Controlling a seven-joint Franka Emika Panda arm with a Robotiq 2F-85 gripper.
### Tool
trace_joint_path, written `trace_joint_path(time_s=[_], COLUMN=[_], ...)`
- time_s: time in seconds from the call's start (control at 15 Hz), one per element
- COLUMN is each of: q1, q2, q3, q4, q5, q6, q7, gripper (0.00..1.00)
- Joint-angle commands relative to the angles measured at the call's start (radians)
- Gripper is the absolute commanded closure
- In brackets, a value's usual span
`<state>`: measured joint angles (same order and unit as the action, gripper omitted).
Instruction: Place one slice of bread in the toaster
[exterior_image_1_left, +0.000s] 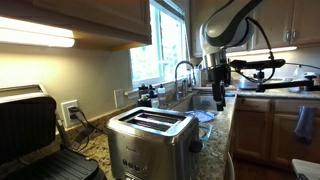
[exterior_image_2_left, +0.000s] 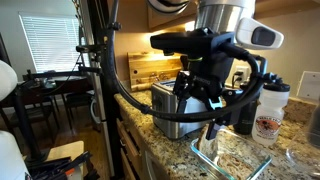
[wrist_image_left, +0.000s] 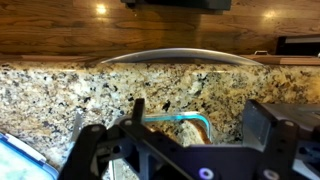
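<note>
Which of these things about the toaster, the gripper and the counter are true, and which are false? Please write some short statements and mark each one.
1. The slots of the toaster look empty. True.
2. The toaster stands on the floor. False: it stands on the stone counter.
3. A black grill stands beside the toaster. True.
4. The gripper is inside a toaster slot. False: it hangs over a glass dish, apart from the toaster.
5. The gripper is shut. False: in the wrist view its fingers stand wide apart.
</note>
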<state>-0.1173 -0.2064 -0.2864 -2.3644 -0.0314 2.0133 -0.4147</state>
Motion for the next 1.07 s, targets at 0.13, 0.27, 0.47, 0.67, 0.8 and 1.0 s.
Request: trace_joint_path(time_s=[0.13, 0.27, 0.47, 0.67, 0.8, 1.0], q1=[-0.019, -0.013, -0.007, -0.010, -0.010, -0.010], q2=[-0.090, -0.094, -0.086, -0.060, -0.055, -0.053], q3=[0.021, 0.027, 0.038, 0.044, 0.045, 0.045], q4=[-0.008, -0.007, -0.004, 0.002, 0.002, 0.002], q5=[-0.018, -0.015, -0.008, -0.007, -0.007, -0.007], q6=[-0.073, -0.076, -0.064, -0.049, -0.048, -0.048], q7=[-0.036, -0.039, -0.047, -0.032, -0.032, -0.032], gripper=[0.00, 0.00, 0.00, 0.00, 0.00, 0.00])
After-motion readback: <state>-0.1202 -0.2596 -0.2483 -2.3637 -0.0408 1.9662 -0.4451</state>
